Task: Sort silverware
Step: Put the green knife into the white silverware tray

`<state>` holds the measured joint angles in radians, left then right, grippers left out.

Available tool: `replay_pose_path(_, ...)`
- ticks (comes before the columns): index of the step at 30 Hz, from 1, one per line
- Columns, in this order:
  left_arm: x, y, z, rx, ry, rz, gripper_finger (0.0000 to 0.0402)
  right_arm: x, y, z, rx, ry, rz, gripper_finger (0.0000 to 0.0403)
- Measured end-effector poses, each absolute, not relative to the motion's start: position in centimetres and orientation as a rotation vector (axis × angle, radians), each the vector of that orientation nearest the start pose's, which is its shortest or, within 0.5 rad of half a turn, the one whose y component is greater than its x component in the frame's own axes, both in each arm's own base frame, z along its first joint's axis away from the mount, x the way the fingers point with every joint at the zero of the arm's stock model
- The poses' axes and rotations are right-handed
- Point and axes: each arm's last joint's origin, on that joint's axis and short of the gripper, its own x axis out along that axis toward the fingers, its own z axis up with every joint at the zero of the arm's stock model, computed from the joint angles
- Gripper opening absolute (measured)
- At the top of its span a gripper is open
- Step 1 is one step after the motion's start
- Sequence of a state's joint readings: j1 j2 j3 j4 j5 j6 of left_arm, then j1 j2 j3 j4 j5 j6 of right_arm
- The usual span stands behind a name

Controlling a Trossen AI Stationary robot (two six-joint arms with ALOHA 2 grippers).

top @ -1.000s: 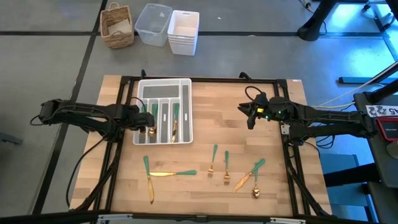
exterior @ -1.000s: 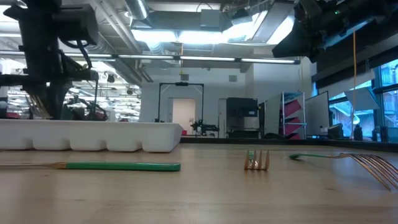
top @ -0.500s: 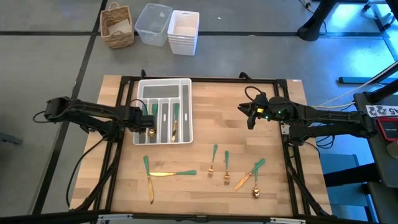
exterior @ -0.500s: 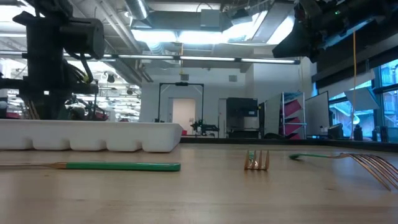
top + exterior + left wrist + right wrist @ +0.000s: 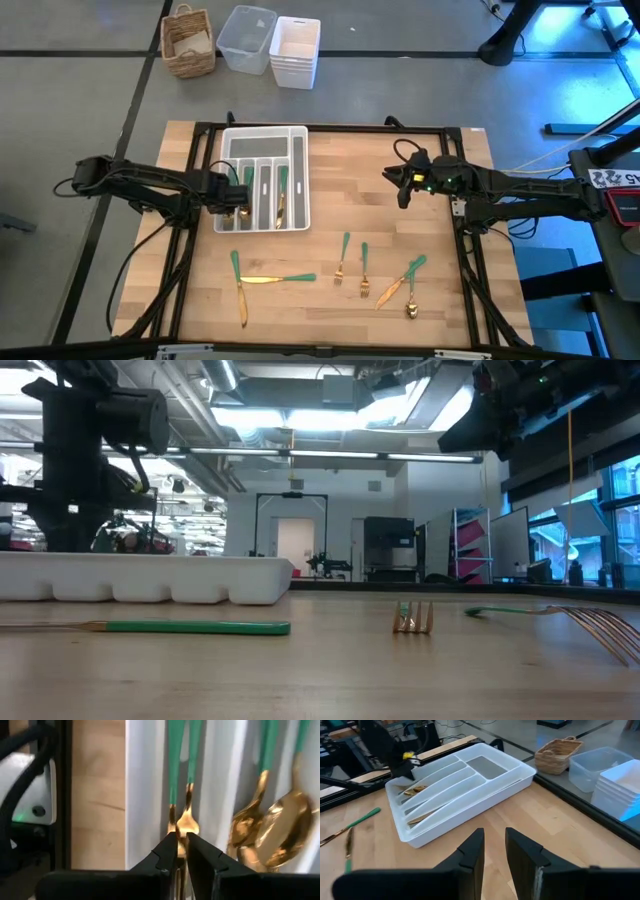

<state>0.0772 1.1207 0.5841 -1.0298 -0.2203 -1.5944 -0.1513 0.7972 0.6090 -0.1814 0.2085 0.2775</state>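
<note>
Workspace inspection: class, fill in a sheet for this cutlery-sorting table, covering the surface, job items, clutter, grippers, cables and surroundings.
Surface: wooden table with black frame rails around it.
Job's things: loose silverware on the near half, knives to the left, forks and a spoon to the right; more pieces lie in the white tray.
Clutter: nothing seen.
Grippers: left gripper at the tray's near left corner; right gripper open and empty, hovering above bare wood right of the tray.
Cables: dark cables hang below the left arm.
Surroundings: wicker basket, clear bin and white stacked bins on the floor beyond the table.
</note>
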Motion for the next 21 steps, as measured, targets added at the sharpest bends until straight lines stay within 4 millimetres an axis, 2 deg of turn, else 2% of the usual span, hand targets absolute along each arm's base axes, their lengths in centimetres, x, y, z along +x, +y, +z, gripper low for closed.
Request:
replay_pose_path(11,15.1,1.2,21.7,-1.168,0.837,1.191,0.0033,17.5,-2.8,27.1,0.299,0.341,-0.228,0.0081)
replay_pose_path(16,14.9,0.1,23.6,-1.188,0.791,1.065,0.0033,17.5,-2.7,27.1,0.3,0.342,-0.225,0.0081)
replay_pose_path(21,15.5,-1.6,24.3,-1.261,0.776,0.921,0.0033,17.5,-2.7,27.1,0.3,0.342,-0.225,0.0081)
